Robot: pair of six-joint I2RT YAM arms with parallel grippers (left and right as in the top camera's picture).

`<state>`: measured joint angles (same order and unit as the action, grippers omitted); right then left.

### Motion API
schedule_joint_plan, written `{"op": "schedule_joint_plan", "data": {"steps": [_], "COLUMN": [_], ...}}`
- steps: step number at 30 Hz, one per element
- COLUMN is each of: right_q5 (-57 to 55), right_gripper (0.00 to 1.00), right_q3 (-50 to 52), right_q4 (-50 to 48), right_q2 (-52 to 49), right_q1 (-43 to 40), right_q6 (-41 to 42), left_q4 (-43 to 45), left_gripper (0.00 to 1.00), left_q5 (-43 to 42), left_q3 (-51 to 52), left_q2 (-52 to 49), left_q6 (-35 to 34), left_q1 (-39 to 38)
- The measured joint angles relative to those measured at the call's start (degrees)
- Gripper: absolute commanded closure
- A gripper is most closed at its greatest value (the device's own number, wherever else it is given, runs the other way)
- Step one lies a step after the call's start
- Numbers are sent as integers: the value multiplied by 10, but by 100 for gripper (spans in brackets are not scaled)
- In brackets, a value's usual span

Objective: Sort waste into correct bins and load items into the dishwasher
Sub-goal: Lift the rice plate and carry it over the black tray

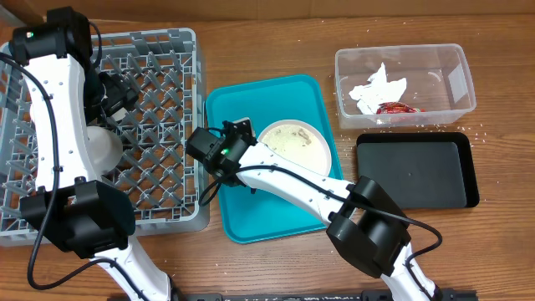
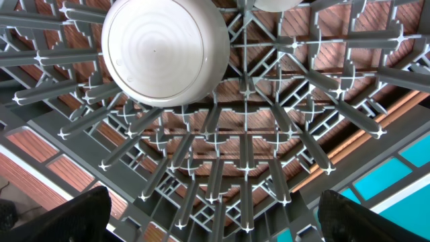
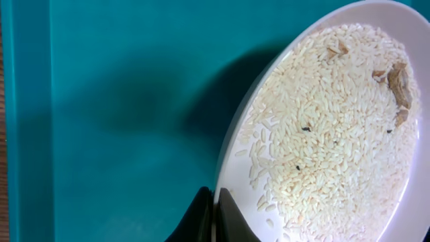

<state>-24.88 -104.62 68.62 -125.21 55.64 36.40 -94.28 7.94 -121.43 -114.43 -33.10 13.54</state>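
A white plate covered with pale rice grains lies on the teal tray. My right gripper is shut on the plate's left rim, which casts a dark shadow on the tray. My left gripper hangs open over the grey dish rack, its black fingers wide apart above the lattice floor with nothing between them. A white bowl rests upside down in the rack, just beyond the left gripper. The clear tub holds a crumpled napkin and a red wrapper.
The shallow black tray sits below the clear tub at the right. Loose grains are scattered on the wooden table around both bins. The rack's upright prongs stand close under the left gripper. Another white item shows at the top edge.
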Motion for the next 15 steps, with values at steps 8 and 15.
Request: {"op": "schedule_joint_plan", "data": {"steps": [8, 15], "right_q5": [-37, -67], "right_gripper": [96, 96], "right_q3": [-6, -54], "right_q4": [60, 111], "right_q2": [0, 0], "right_q1": [0, 0], "right_q6": [1, 19], "left_q4": [0, 0], "left_gripper": [0, 0], "left_q5": [0, 0], "left_q3": [0, 0], "left_q2": [0, 0], "left_q6": [0, 0], "left_q1": [0, 0]}}
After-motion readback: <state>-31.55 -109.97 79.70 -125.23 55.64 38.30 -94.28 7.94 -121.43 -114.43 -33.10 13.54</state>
